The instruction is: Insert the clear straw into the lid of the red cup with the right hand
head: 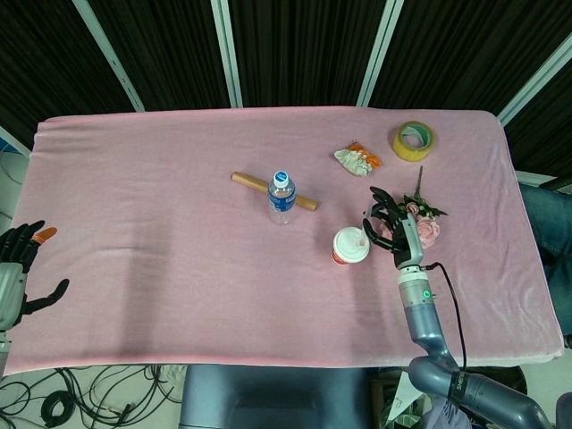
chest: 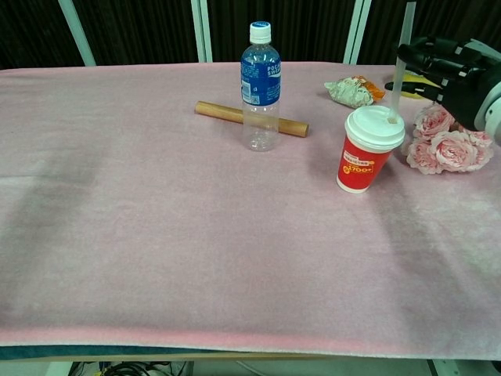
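Straw, clear and upright, is pinched in the fingers of the right hand at the far right of the chest view, its lower end at or just over the white lid of the red cup; whether the tip has entered the lid's opening cannot be told. In the head view the straw can just be made out. One red cup stands right of centre on the pink tablecloth; its label carries yellow figures that look like "700" with smaller print that is unreadable.

One water bottle stands left of the cup and slightly farther away, with a white cap and a blue label whose white lettering seems to begin "POCARI", though the rest is blurred. One wooden rolling pin lies just behind the bottle, running from far left to near right. One crumpled snack wrapper, whitish with orange, lies farther back, its printing unreadable. One roll of yellow tape sits flat near the far right corner. A small bunch of pink artificial roses, three blooms showing in the chest view, lies just right of the cup beneath the right hand.

The left hand hangs off the near left edge of the table, empty, fingers spread apart.
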You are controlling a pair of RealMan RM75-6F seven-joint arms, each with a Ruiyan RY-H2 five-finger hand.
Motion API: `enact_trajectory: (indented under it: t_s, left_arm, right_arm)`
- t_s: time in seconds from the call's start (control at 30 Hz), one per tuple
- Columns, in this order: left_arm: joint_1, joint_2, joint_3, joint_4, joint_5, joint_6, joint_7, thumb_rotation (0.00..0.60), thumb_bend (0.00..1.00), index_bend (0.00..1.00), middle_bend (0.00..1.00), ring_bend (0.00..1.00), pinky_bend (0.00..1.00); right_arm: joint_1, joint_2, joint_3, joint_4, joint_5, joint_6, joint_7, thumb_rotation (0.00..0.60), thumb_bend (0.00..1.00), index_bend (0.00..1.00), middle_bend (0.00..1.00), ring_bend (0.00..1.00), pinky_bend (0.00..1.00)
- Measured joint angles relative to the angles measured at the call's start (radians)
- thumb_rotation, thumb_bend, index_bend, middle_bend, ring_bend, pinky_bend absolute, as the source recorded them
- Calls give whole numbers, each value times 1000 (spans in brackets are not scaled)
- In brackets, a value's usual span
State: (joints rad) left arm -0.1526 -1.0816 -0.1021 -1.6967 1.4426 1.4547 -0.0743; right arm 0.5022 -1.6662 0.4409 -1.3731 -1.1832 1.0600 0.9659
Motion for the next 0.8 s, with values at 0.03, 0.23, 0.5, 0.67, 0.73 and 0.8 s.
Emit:
enact_trajectory:
  t_s: [0.03,0.23,0.5,0.67,0.73,0.8]
  left_arm:
    - [0,0,0,0,0,0,0,600,260,162,63,0,0]
    - [0,0,-1,-1,0,1,0,600,260,162,63,0,0]
    - [-1,-1,0,0,0,-1,1,600,260,162,63,0,0]
    - [-1,0,-1,0,0,1,0,600,260,162,63,0,0]
    - [0,0,-1,-1,0,1,0,600,260,162,63,0,0]
    - [0,0,0,0,1,1,1,600,260,162,63,0,0]
  right_arm:
    - [1,-4,-2,4,-1,-1,0,600,354,676,136,114,271]
    - [4,-19,-8,19,-3,-5,4,600,354,676,136,114,271]
    - [4,-35,-16,39,-7,-9,9,600,354,676,136,114,272]
    - [4,-44,-21,50,-14,-7,12,600,354,676,136,114,272]
    - [4,-46,-22,54,-16,-8,15,600,354,676,136,114,272]
    - [3,-48,-24,56,-18,-9,16,600,355,676,136,114,272]
